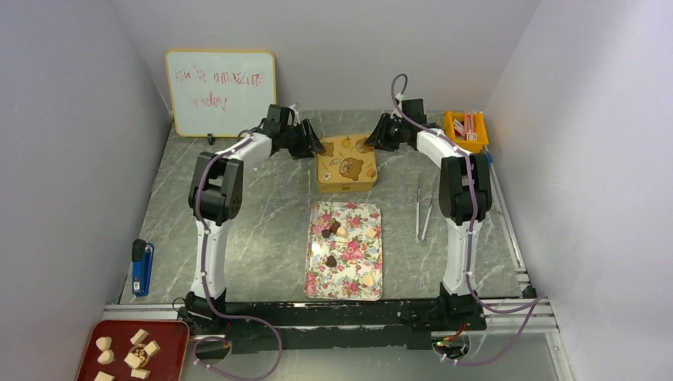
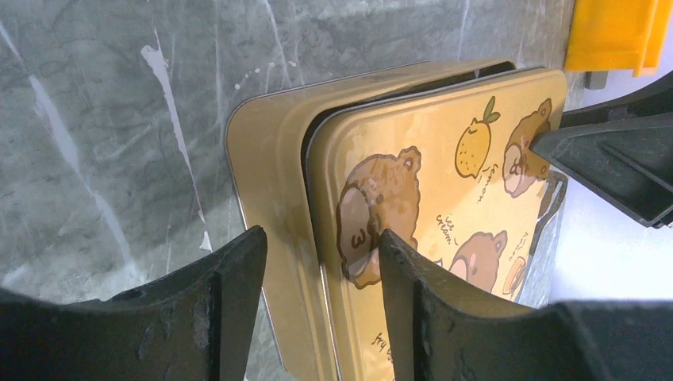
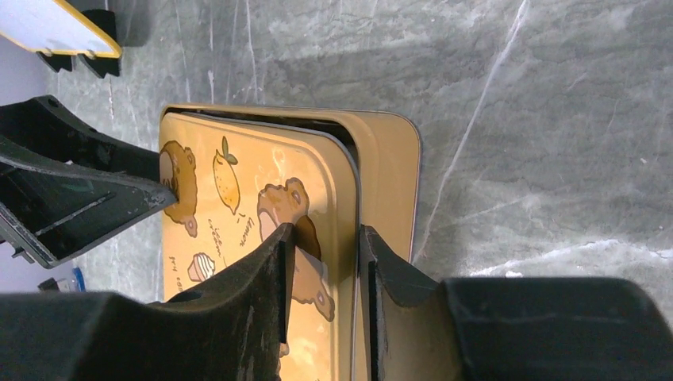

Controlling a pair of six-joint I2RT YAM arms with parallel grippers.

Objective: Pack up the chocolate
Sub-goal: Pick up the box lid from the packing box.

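The chocolate (image 1: 332, 230), several small brown, tan and cream sweets, lies on a floral tray (image 1: 317, 279) mid-table. Behind it stands a yellow tin (image 1: 345, 163) with a bear-printed lid (image 2: 444, 182) sitting askew over its base (image 2: 270, 159). My left gripper (image 1: 316, 148) (image 2: 321, 238) is open and straddles the tin's left edge, one finger outside the base and one over the lid. At the opposite side, my right gripper (image 1: 373, 141) (image 3: 327, 230) is shut on the lid's edge (image 3: 246, 167), with the base rim (image 3: 389, 175) just outside it.
A whiteboard (image 1: 221, 93) leans at the back left. An orange bin (image 1: 467, 129) sits at the back right, with tweezers (image 1: 424, 208) on the table near the right arm. A blue object (image 1: 142, 267) lies at the left. A red tray (image 1: 170, 336) of beige chunks sits at the front left.
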